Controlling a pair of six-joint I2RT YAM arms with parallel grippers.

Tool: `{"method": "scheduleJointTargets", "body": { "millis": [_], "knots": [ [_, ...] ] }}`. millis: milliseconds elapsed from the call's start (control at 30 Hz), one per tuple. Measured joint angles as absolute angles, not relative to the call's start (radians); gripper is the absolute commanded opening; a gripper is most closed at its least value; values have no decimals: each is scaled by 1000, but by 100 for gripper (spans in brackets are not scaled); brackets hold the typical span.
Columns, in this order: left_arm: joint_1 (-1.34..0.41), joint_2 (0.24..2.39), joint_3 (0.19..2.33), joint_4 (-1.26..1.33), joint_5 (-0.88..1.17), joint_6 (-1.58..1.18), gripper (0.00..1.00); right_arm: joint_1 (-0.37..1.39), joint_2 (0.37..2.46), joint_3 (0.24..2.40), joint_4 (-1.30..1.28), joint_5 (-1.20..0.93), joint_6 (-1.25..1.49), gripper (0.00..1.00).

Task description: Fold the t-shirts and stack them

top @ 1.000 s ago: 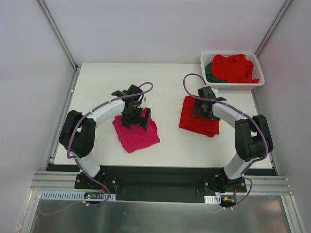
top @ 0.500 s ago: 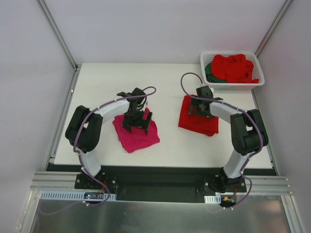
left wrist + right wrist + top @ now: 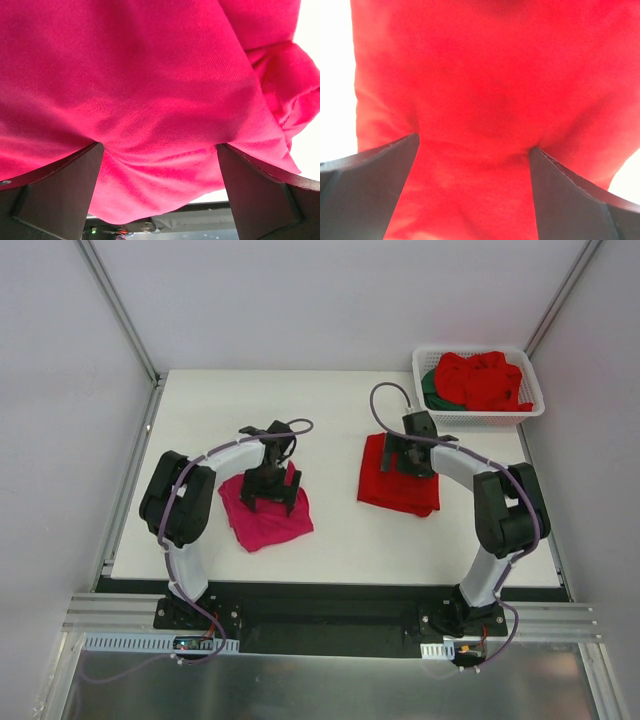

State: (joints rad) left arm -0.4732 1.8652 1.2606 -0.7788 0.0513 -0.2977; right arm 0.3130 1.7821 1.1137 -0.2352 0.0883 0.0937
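Observation:
A folded magenta-pink t-shirt lies left of the table's middle. My left gripper presses down on it with its jaws wide open; in the left wrist view the pink cloth fills most of the frame and bulges between the fingers. A folded bright red t-shirt lies right of the middle. My right gripper rests on its far part, also open. In the right wrist view the red cloth spans the gap between both fingers, dented where they press.
A white slotted basket stands at the table's back right corner, holding crumpled red shirts and a dark green one. The white table ends at metal rails on the left and right.
Both arms have slid to the left with their shirts under the open jaws; the pink shirt and the red shirt each lie further left than a second ago.

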Motion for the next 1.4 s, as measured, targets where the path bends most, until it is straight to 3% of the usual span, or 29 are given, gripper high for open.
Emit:
{"method": "scheduleJointTargets", "body": {
  "millis": [300, 967, 1400],
  "knots": [
    [-354, 1850, 1219, -799, -4, -277, 99, 363, 1917, 1286, -236, -32, 113, 96],
    [-234, 1695, 1109, -806, -30, -268, 99, 584, 2132, 1593, -319, 15, 119, 96],
    [-234, 1693, 1107, -805, -27, -267, 99, 664, 2133, 1582, -310, 95, 142, 96]
  ]
}}
